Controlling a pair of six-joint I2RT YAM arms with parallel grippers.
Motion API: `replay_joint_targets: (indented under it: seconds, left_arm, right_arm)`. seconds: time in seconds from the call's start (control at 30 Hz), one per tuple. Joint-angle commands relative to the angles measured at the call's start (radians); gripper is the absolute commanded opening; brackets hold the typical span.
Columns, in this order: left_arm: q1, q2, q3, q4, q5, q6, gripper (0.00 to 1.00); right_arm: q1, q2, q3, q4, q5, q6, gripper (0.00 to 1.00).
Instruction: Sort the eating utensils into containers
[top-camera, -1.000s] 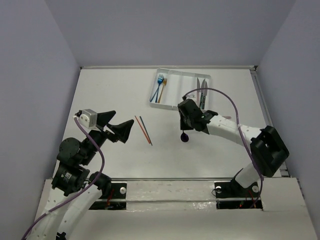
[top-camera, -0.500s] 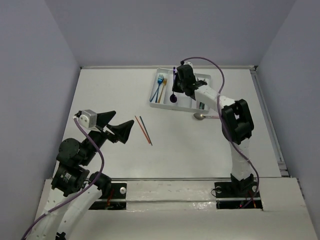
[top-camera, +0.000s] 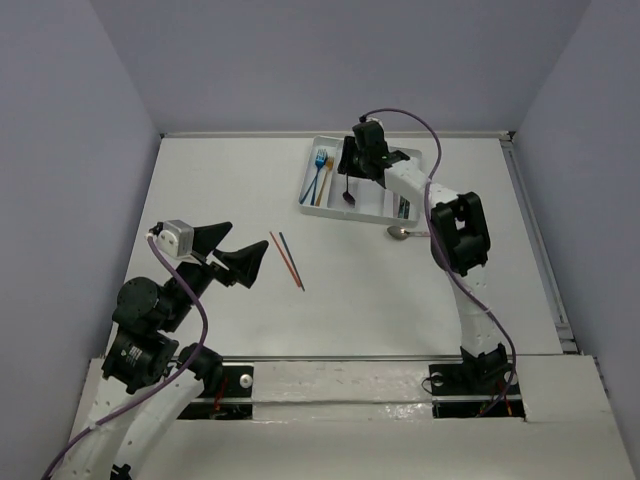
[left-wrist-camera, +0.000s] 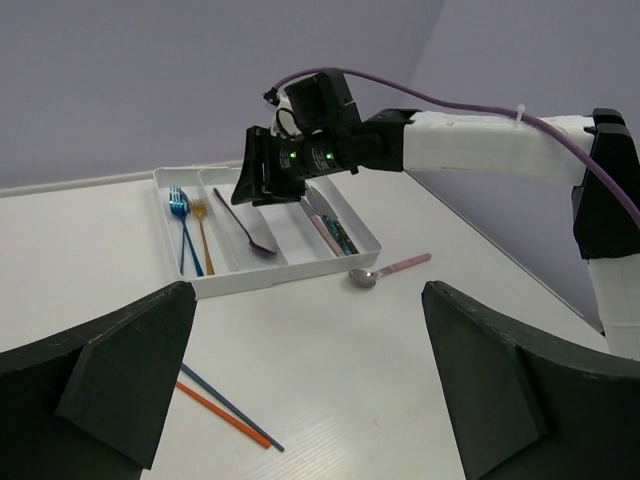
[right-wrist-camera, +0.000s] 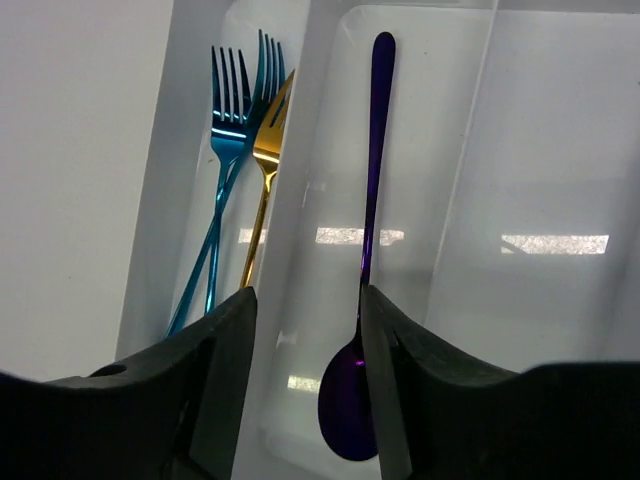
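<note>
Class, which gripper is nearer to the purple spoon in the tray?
Right. The right gripper hangs just above the purple spoon in the white tray; the left gripper sits far off, across the table beside the chopsticks.

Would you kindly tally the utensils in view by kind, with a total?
Forks: 3 (two blue forks, one gold fork)
Spoons: 2 (purple spoon, pink-handled spoon)
Knives: 3, partly hidden
Chopsticks: 2
Total: 10
</note>
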Motion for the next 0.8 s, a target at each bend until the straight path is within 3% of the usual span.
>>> replay_joint_targets:
  seconds: [0.0, 0.13, 0.23, 0.27, 0.3, 0.33, 0.37, 0.5, 0.6, 0.63, 0.67, 0.77]
  left_arm:
    - [-0.004, -0.013, 0.014, 0.049, 0.004, 0.010, 0.99]
    - [-0.004, -0.024, 0.012, 0.051, 0.003, 0.009, 0.99]
    - [-0.004, -0.044, 0.014, 0.051, -0.002, 0.010, 0.99]
    - [-0.013, -0.050, 0.012, 0.051, -0.002, 0.010, 0.99]
    - [-0.013, -0.062, 0.012, 0.052, 0.000, 0.010, 0.99]
    - [-0.024, -0.068, 0.011, 0.054, 0.004, 0.010, 0.99]
    - [-0.024, -0.074, 0.012, 0.054, 0.001, 0.010, 0.99]
    - [-0.051, -0.105, 0.012, 0.049, -0.014, 0.012, 0.99]
    - [-0.061, -0.129, 0.011, 0.046, -0.023, 0.013, 0.99]
    - [-0.071, -0.133, 0.011, 0.046, -0.025, 0.013, 0.99]
    - [-0.071, -0.139, 0.011, 0.046, -0.031, 0.013, 0.99]
    - [-0.090, -0.149, 0.011, 0.045, -0.034, 0.013, 0.99]
  right_arm:
    - [-0.007, -0.057, 0.033, -0.007, -0.029, -0.021, 0.56]
    - [-0.043, -0.182, -0.117, 0.062, -0.062, -0.082, 0.53]
    - [-0.053, -0.414, -0.466, 0.119, -0.003, -0.187, 0.43]
    - [-0.053, -0.462, -0.467, 0.128, 0.029, -0.200, 0.42]
    - [-0.094, -0.510, -0.611, 0.148, 0.063, -0.207, 0.41]
    - [-0.119, -0.606, -0.742, 0.154, 0.056, -0.198, 0.40]
    - [-0.150, -0.607, -0.743, 0.159, 0.056, -0.181, 0.39]
    - [-0.288, -0.820, -0.999, 0.125, 0.049, -0.052, 0.39]
    - [-0.340, -0.857, -1.059, 0.048, 0.105, -0.007, 0.48]
    - [-0.351, -0.858, -1.070, 0.047, 0.124, 0.000, 0.60]
    - [-0.362, -0.855, -1.079, 0.045, 0.125, 0.005, 0.66]
    - [-0.397, -0.810, -1.085, 0.054, 0.090, 0.033, 0.73]
